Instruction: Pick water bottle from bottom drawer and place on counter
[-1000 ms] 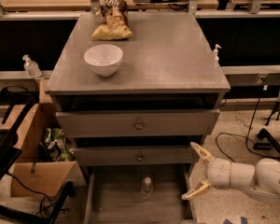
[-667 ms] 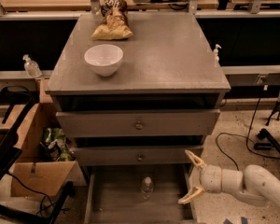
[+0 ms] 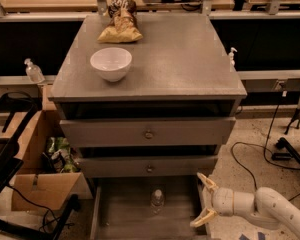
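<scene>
The water bottle [image 3: 157, 201], small and clear with a white cap, stands upright in the open bottom drawer [image 3: 120, 219], near its back. My gripper [image 3: 203, 200] reaches in from the lower right on a white arm. It is open and empty, at the drawer's right wall, about a hand's width right of the bottle. The counter [image 3: 180, 59] is the grey top of the cabinet, above the two closed drawer fronts.
A white bowl [image 3: 111, 63] and a chip bag [image 3: 120, 24] sit on the counter's left and back. A cardboard box [image 3: 45, 184] stands left of the cabinet. Pump bottles [image 3: 33, 71] sit on the side ledges. Cables [image 3: 260, 149] lie on the floor at right.
My gripper and arm have moved down, at the drawer's right wall, closer to the bottle. The bottle has not moved.
</scene>
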Robot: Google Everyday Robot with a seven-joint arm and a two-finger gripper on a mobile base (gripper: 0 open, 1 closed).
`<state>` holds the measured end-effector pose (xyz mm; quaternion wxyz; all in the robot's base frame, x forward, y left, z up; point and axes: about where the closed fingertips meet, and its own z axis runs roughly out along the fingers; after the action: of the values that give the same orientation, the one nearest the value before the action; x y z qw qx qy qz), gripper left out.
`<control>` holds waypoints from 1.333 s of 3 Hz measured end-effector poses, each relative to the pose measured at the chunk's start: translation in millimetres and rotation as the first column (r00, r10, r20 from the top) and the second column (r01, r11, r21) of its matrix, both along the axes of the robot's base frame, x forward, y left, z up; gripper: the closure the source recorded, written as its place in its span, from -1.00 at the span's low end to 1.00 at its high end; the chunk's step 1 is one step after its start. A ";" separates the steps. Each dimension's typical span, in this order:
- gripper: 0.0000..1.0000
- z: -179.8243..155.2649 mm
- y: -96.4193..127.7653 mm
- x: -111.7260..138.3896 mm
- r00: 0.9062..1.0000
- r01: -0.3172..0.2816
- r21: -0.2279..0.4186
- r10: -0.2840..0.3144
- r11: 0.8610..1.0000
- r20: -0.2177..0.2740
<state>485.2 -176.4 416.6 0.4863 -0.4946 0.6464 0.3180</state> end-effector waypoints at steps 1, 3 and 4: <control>-1.00 -13.8 9.2 3.5 1.000 -0.015 0.004 0.015 1.000 -0.014; -1.00 -110.1 43.0 30.9 0.998 -0.063 0.075 0.064 0.995 -0.008; -1.00 -154.0 51.9 43.1 0.997 -0.079 0.103 0.081 0.991 -0.018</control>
<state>528.3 -124.4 262.6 0.4905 -0.4910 0.6142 0.3756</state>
